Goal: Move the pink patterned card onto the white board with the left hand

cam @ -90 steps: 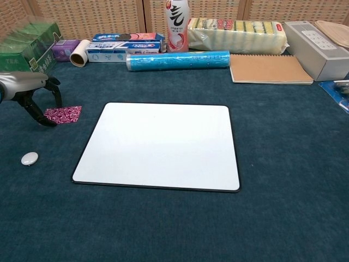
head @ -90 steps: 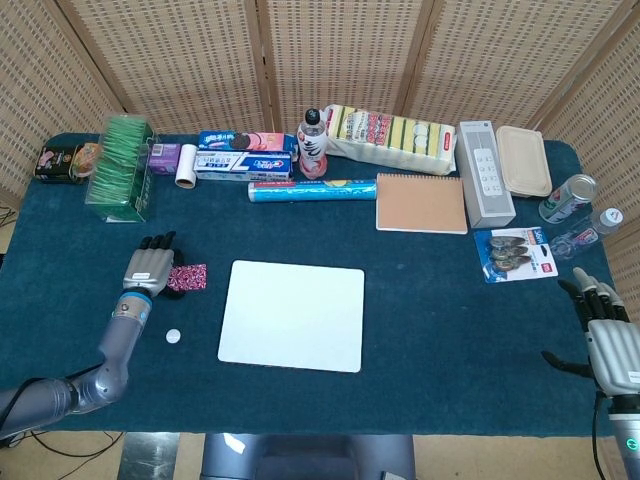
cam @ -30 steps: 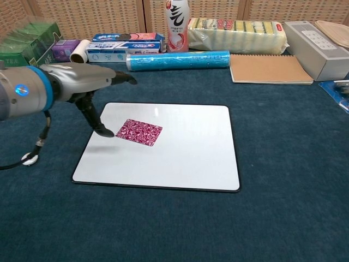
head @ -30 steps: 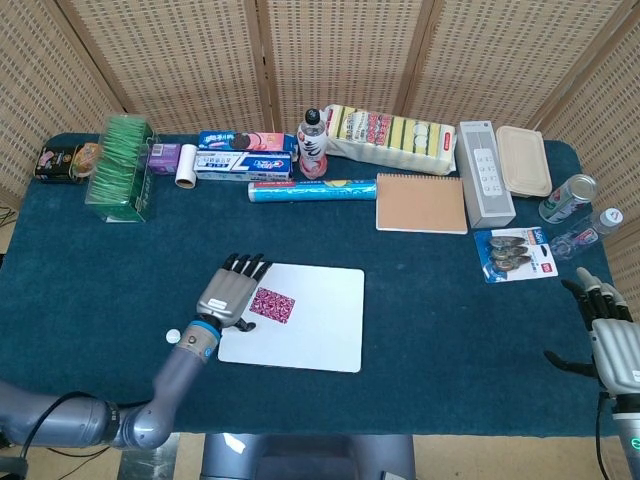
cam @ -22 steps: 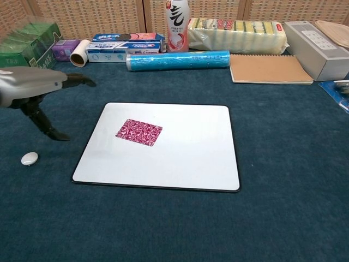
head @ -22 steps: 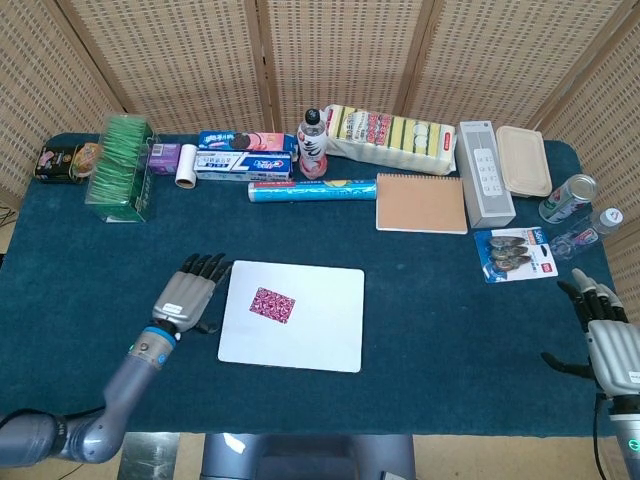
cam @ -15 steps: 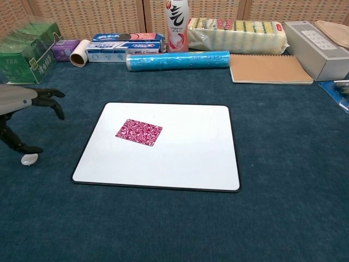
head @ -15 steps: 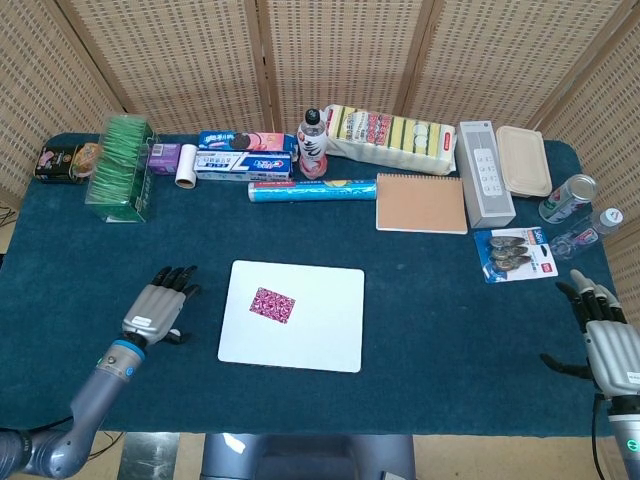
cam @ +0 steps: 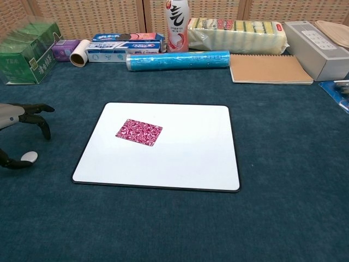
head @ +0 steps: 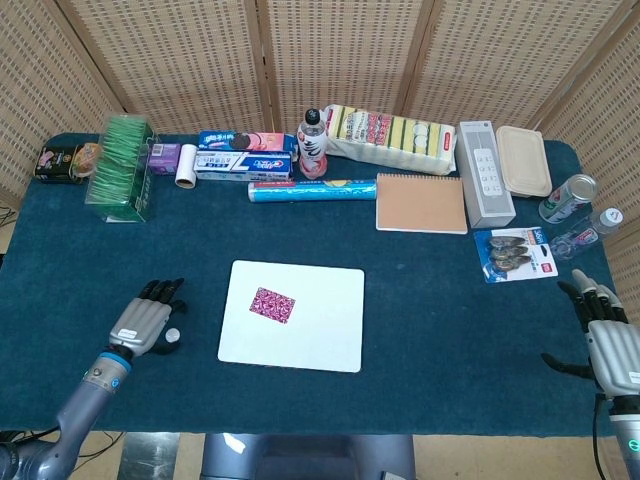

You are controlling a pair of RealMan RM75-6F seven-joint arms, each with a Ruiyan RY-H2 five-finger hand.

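Observation:
The pink patterned card lies flat on the left part of the white board, nothing touching it. My left hand hovers over the blue cloth well left of the board, holding nothing, fingers apart and slightly curved. A small white disc lies beside its fingers. My right hand is held up above the table's far right edge, fingers spread, holding nothing; the chest view does not show it.
Along the back stand a green tea box, toothpaste boxes, a drink bottle, a blue roll, a brown notebook and a grey box. A blister pack and cans sit at right.
My left hand carried the card from the cloth onto the board, let it go, then drew back left and toward the table's front. The right hand stayed put.

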